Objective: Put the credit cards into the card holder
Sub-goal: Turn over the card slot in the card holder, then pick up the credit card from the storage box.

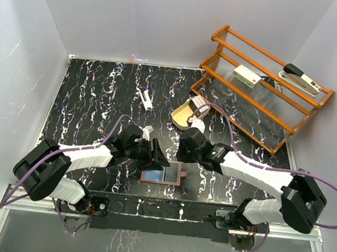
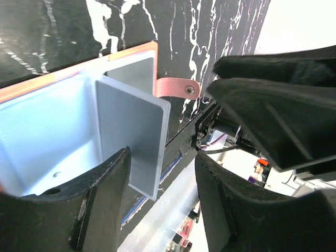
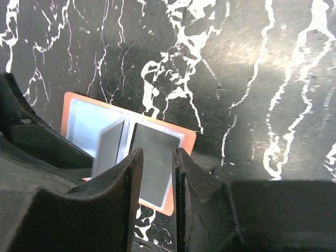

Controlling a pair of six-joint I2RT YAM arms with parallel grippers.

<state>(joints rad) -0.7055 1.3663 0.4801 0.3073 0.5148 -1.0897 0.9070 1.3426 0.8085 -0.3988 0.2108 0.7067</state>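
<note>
The card holder (image 1: 153,175) lies opened flat, pale blue inside up, at the middle of the bench's (image 1: 92,99) near edge, between the two arms. Its long axis runs along that edge, only slightly skewed, and its little tab (image 1: 183,174) points toward the right arm's side.

Of the credit cards (image 1: 170,174), one lies flat in the tab-side half, its long axis across the holder's. The top view shows it only as a dark grey patch.

The left wrist view adds what the top view hides. A second card (image 2: 132,140) stands on edge near the fold, leaning, its lower corner in the wide gap between the left fingers (image 2: 100,210). These stand open and clamp nothing; whether the card touches one of them cannot be told.

The right wrist view shows both cards side by side. The flat one is seen through the narrow slit between the right fingers (image 3: 126,205), which are parted a little above it and grip nothing.

Farther out, a tan wooden tray (image 1: 185,113) sits just in front of a wooden rack (image 1: 263,94) in the far right corner.
</note>
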